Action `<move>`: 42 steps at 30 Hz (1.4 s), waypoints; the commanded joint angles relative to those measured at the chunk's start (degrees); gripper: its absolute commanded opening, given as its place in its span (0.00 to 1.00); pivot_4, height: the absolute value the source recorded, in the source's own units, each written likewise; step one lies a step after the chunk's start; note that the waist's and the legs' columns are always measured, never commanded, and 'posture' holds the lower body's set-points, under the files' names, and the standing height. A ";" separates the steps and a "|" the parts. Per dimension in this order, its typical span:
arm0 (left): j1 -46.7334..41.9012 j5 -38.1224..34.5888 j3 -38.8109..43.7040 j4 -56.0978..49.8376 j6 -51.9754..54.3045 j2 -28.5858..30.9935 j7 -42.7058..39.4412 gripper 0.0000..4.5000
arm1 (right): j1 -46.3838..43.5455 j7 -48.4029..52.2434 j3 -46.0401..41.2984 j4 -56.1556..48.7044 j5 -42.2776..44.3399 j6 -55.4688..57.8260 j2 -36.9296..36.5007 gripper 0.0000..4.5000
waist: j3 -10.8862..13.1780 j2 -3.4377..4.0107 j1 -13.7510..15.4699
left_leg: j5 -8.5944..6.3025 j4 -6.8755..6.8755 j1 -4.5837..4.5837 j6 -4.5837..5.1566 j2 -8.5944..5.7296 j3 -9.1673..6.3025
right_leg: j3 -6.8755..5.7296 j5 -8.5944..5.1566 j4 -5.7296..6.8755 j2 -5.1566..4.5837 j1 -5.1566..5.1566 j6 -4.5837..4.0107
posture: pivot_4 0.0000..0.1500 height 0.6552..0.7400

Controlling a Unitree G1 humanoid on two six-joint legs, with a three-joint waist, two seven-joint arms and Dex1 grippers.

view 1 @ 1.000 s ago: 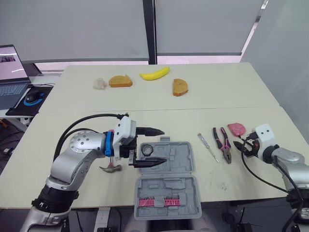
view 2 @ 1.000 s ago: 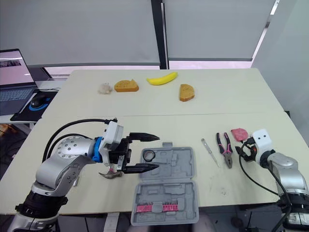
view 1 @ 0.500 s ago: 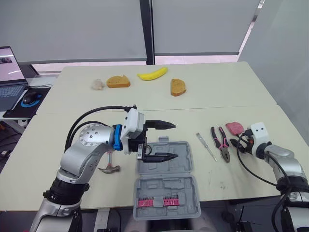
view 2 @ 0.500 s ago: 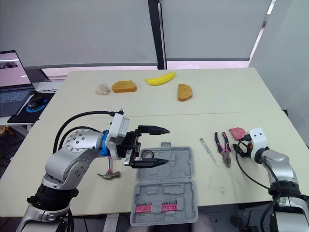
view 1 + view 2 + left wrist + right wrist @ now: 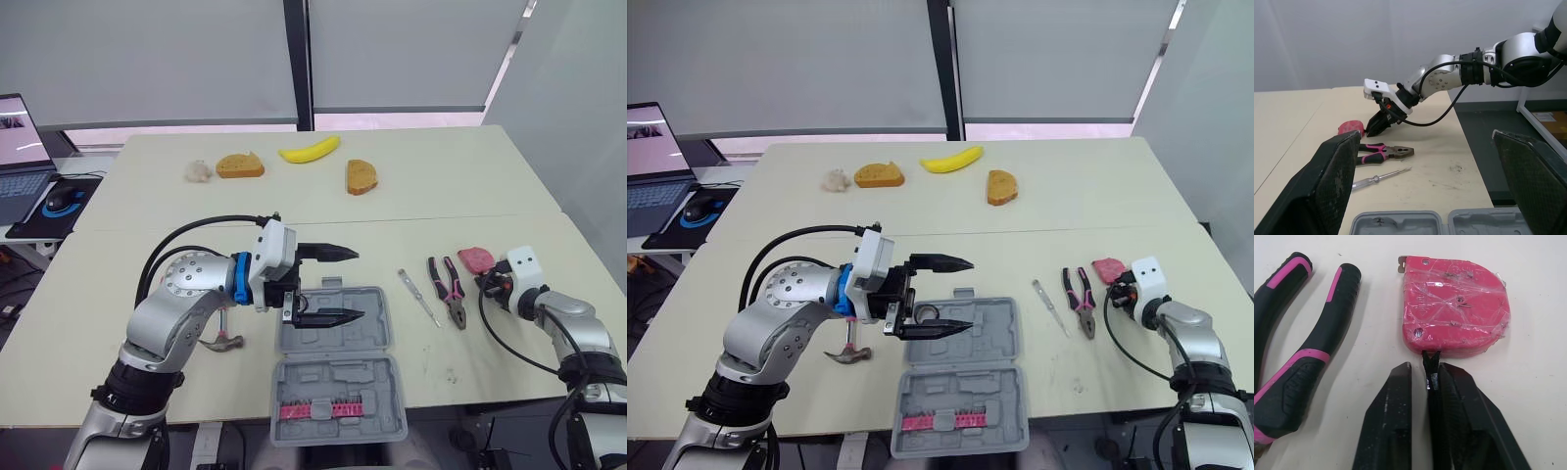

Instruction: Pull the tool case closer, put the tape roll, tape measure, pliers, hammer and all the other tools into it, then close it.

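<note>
The cream table (image 5: 323, 211) is carrying the open grey tool case (image 5: 372, 387) at its near edge. The left gripper (image 5: 360, 283) is hovering above it, fingers spread wide. The right gripper (image 5: 1425, 366) is closing around the black strap of the pink tape measure (image 5: 1454, 303), which is lying just beside the pliers (image 5: 451, 291). Lift slowly: a strap hold will likely let the body swing.

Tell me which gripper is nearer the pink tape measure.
Right. The right gripper sits just beside the tape measure; the left gripper hovers over the tool case, far off.
</note>
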 commanded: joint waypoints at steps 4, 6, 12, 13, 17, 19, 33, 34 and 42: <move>0.21 0.69 -0.33 -1.02 -1.03 0.28 0.11 1.00 | 2.46 -1.78 -0.78 -5.40 0.96 4.37 0.67 0.00 | 0.00 0.00 0.01 | 0.00 0.00 -0.01 0.00 0.00 0.00 | 0.00 0.00 0.00 0.00 0.00 0.00 | 1.00 1.00; 0.37 0.96 -0.37 -1.07 -1.20 0.39 0.04 1.00 | 3.94 -2.99 -1.05 -8.83 0.98 6.64 0.76 0.00 | 0.00 0.00 0.02 | 0.00 0.00 -0.01 0.00 0.00 -0.01 | 0.00 0.00 0.00 0.00 0.00 0.00 | 1.00 1.00; 0.50 2.14 -0.90 -1.02 -1.88 1.42 -1.14 1.00 | 9.20 -8.70 -3.47 -19.28 0.86 15.21 0.14 0.00 | -0.01 0.02 0.33 | 0.00 -0.01 -0.03 0.00 -0.02 -0.03 | 0.00 0.00 -0.01 -0.01 -0.01 0.00 | 1.00 1.00; 0.49 2.14 -0.97 -1.08 -1.87 1.58 -1.22 1.00 | 10.25 -9.23 -3.75 -21.15 0.88 16.42 -0.01 0.00 | -0.01 0.02 0.45 | 0.00 0.00 -0.03 0.00 -0.02 -0.05 | -0.01 0.00 -0.01 -0.01 -0.01 0.00 | 1.00 1.00; 0.27 2.21 -1.27 -1.29 -1.68 1.92 -1.56 1.00 | 14.90 -11.49 -5.38 -30.17 1.37 21.73 0.10 0.00 | -0.01 0.02 0.72 | 0.00 0.00 -0.04 0.00 -0.04 -0.04 | 0.00 0.00 -0.01 -0.02 -0.01 0.00 | 1.00 1.00; 0.19 2.23 -1.46 -1.55 -1.53 2.15 -1.73 1.00 | 17.39 -12.62 -6.41 -34.79 1.69 24.38 0.26 0.00 | -0.02 0.03 0.74 | 0.00 0.00 -0.04 0.00 -0.03 -0.05 | -0.01 0.00 -0.01 -0.02 -0.02 0.00 | 1.00 1.00; 1.51 0.71 -1.27 -4.33 0.58 5.25 -2.65 1.00 | 36.18 -13.10 -13.62 -63.82 6.03 38.58 1.83 0.00 | -0.03 0.06 0.74 | -0.01 -0.05 -0.04 0.02 -0.01 -0.09 | -0.02 -0.01 -0.02 0.00 -0.04 0.01 | 1.00 1.00; 1.68 0.54 -1.10 -4.59 0.81 5.50 -2.79 1.00 | 37.27 -13.02 -13.61 -65.47 6.49 39.43 2.12 0.00 | -0.03 0.07 0.68 | -0.01 -0.05 -0.05 0.02 -0.01 -0.10 | -0.03 -0.01 -0.02 0.01 -0.04 0.01 | 1.00 1.00; 3.17 -0.73 -0.98 -5.83 1.93 9.03 -5.76 1.00 | 44.48 -9.26 -7.30 -75.71 11.26 43.24 1.82 0.00 | -0.04 0.09 0.48 | -0.02 -0.06 -0.03 0.03 0.00 -0.13 | -0.04 -0.02 -0.02 0.02 -0.03 0.02 | 1.00 1.00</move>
